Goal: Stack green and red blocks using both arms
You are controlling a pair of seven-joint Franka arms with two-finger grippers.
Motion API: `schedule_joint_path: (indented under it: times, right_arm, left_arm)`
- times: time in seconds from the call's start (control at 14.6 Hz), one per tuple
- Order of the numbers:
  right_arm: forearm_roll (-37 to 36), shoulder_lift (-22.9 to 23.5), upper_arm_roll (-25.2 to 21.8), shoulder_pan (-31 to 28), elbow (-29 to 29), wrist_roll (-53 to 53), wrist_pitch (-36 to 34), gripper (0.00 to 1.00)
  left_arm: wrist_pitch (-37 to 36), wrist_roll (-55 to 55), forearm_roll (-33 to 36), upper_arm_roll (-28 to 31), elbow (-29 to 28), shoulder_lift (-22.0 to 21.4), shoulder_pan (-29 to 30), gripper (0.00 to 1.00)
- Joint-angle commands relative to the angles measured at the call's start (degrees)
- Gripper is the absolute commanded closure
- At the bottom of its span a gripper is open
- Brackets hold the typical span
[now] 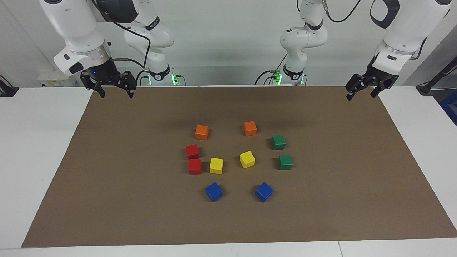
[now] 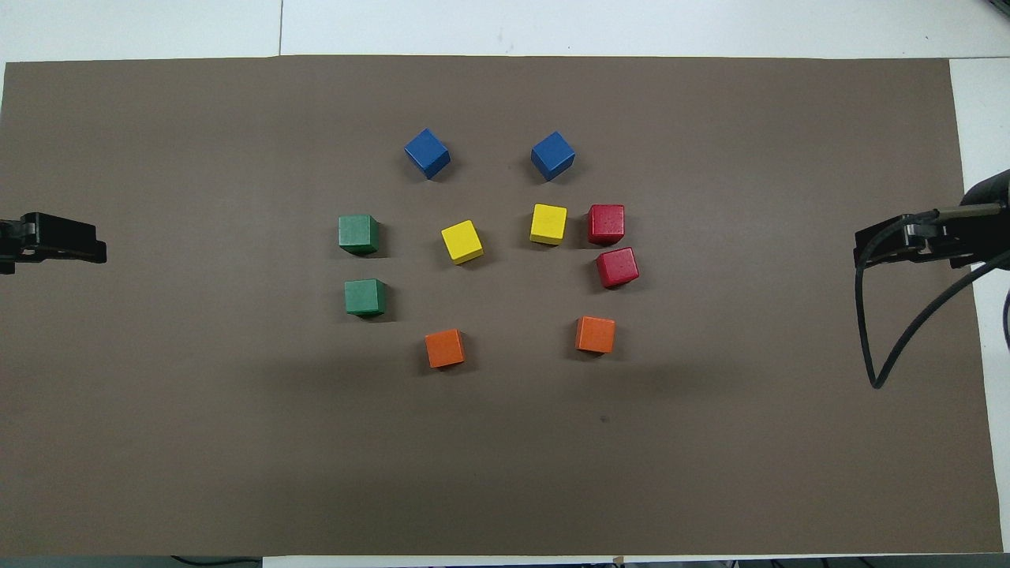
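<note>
Two green blocks (image 1: pixel 278 142) (image 1: pixel 285 161) rest on the brown mat toward the left arm's end, a small gap between them; from overhead they are the green cubes (image 2: pixel 364 297) (image 2: pixel 358 233). Two red blocks (image 1: pixel 192 151) (image 1: pixel 195 166) sit almost touching toward the right arm's end, seen overhead as red cubes (image 2: pixel 617 267) (image 2: pixel 606 224). My left gripper (image 1: pixel 361 95) (image 2: pixel 59 239) hangs open and empty over the mat's edge at its own end. My right gripper (image 1: pixel 116 93) (image 2: pixel 899 243) is open and empty over the mat's edge at the other end. Both arms wait.
Two orange cubes (image 1: pixel 201 132) (image 1: pixel 250 128) lie nearest the robots. Two yellow cubes (image 1: pixel 216 165) (image 1: pixel 247 159) sit between the red and green pairs, one close beside a red block. Two blue cubes (image 1: pixel 214 191) (image 1: pixel 264 191) lie farthest out. The brown mat (image 1: pixel 107 200) covers the white table.
</note>
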Motion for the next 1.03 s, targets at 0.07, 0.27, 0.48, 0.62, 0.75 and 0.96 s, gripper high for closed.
schedule_joint_path:
  times: [0.07, 0.27, 0.48, 0.62, 0.75, 0.96]
  right_arm:
    - [0.76, -1.84, 0.33, -0.91, -2.30, 0.59, 1.20, 0.00]
    - [0.76, -2.19, 0.33, -0.91, -3.08, 0.59, 1.55, 0.00]
    - [0.85, -2.28, 0.33, -0.83, -3.44, 0.67, 1.82, 0.00]
    - [0.85, -2.63, 0.33, -0.91, -4.05, 0.67, 1.82, 0.00]
    - [0.85, -2.81, 0.33, -0.91, -4.41, 0.59, 1.73, 0.00]
    - [0.85, -2.90, 0.33, -1.43, -4.41, 0.59, 1.82, 0.00]
  left_arm:
    - [-1.65, 0.68, -0.64, 0.32, 1.55, 0.65, -0.32, 0.00]
    - [-1.13, 0.68, -0.64, 0.32, 1.12, 0.39, -0.32, 0.00]
    - [-0.86, 0.42, -0.73, 0.32, 0.94, 0.12, -0.32, 0.00]
    - [-0.78, 0.59, -0.73, 0.24, 0.76, 0.03, -0.32, 0.00]
    - [0.62, 0.95, -0.73, 0.32, -0.38, -0.14, 0.29, 0.00]
    - [1.68, 0.86, -0.73, 0.32, -1.87, -0.76, 0.03, 0.00]
